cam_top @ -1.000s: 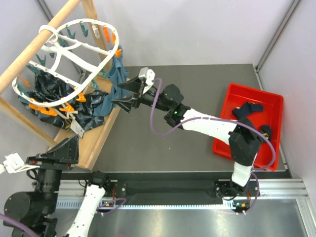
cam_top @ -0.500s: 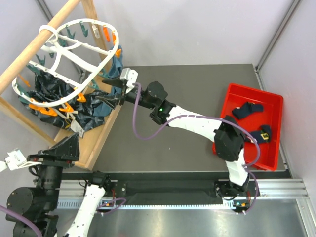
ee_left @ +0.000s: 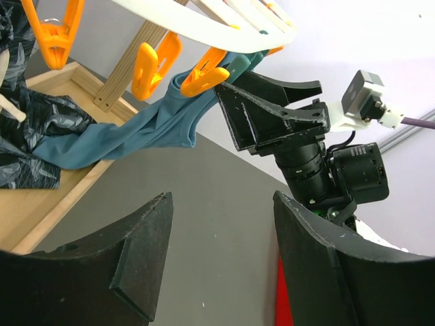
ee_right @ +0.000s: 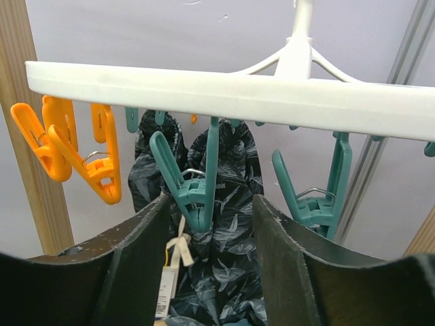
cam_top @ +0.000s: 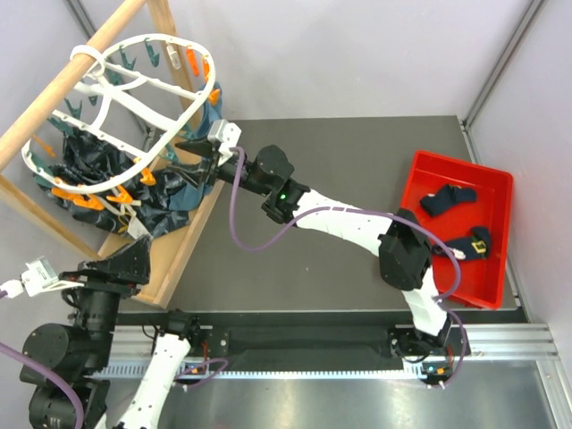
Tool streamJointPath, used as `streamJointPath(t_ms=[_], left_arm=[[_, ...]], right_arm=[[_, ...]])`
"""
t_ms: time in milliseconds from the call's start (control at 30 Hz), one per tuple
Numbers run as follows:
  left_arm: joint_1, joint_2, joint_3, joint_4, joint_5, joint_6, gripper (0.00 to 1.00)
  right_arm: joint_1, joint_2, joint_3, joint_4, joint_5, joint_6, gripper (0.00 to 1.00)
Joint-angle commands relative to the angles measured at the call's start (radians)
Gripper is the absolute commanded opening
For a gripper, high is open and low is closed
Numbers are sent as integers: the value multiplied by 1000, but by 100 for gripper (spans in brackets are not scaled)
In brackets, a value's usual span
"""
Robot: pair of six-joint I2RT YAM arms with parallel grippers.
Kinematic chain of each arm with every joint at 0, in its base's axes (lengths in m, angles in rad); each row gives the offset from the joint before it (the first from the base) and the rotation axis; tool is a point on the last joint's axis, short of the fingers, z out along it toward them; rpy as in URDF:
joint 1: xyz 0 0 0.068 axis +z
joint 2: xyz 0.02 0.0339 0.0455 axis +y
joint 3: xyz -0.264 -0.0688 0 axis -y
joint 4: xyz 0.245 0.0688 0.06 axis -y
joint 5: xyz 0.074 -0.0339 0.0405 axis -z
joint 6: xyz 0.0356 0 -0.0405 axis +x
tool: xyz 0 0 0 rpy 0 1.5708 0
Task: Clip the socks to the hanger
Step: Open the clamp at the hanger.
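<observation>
The hanger (ee_right: 204, 85) is showing smooth white plastic, its clips (ee_right: 194, 183) glossy plastic too, beside a matt wooden frame (ee_right: 27, 136)

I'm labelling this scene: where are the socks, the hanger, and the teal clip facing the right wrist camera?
socks (cam_top: 445, 198): top external view, middle of the upper sock.
hanger (ee_right: 204, 88): right wrist view, its white rim bar.
teal clip (ee_right: 196, 195): right wrist view, its lower joint.
</observation>
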Motion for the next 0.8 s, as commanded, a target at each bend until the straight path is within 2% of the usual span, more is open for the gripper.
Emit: streamJointPath(t_ms=[0,267,367,500,600,700,767], left_arm=[[1,12,-22,49,14,-15,66],[1,22,-37,64,28,-28,65],[1,19,-37,72,31,-35,65],[1,25,-40,76,45,-40,64],[1,28,-53,101,75,-38,64],[1,39,-63,150,129,-43,64],[1,45,-73,191,167,-57,64]], right_arm=[[22,14,62,33,10,3,51],[28,28,82,42,27,9,47],[31,23,74,36,27,9,41],[33,-6,36,50,29,55,23],[33,-34,2,47,29,81,14],[33,-81,-41,31,11,113,10],[33,-107,-53,-36,4,138,8]])
